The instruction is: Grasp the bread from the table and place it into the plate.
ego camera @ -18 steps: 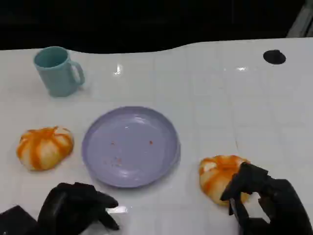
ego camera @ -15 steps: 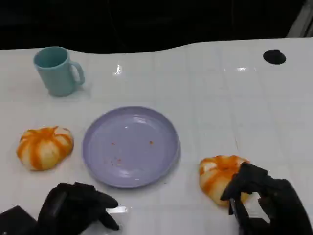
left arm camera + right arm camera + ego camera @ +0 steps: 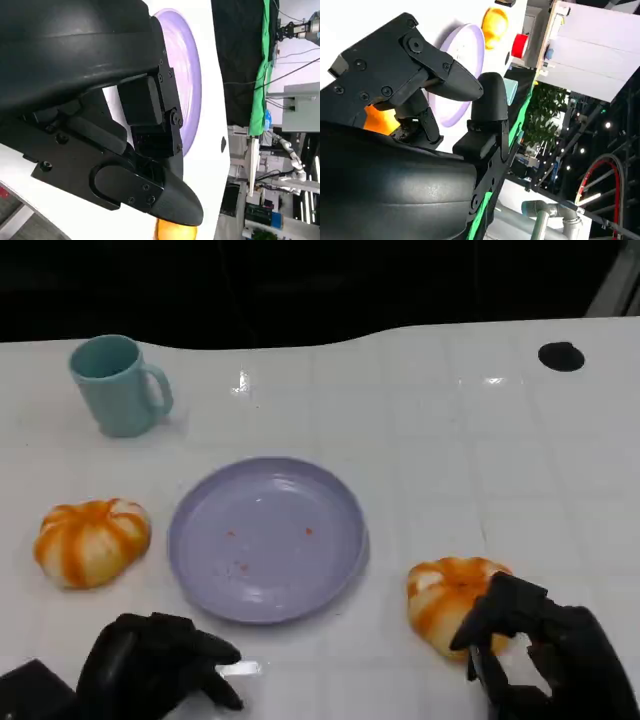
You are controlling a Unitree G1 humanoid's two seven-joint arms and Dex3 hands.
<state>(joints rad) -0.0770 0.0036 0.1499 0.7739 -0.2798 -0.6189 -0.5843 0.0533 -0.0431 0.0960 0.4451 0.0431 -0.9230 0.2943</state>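
Observation:
Two orange-and-white striped breads lie on the white table. One bread [image 3: 92, 541] sits left of the lilac plate [image 3: 268, 538]; the other bread [image 3: 448, 598] sits to the plate's right. My right hand [image 3: 545, 660] is at this right bread's near right side, its fingers nearly closed and touching the edge. In the right wrist view that bread [image 3: 381, 120] shows between the fingers of the right hand [image 3: 420, 100], with the plate [image 3: 465, 55] beyond. My left hand [image 3: 155, 665] hovers over the table in front of the plate, holding nothing. The plate holds only crumbs.
A teal mug [image 3: 118, 385] stands at the back left. A small black disc [image 3: 561, 356] lies at the back right. The table's far edge runs along a dark background. White tabletop lies between the plate and the right bread.

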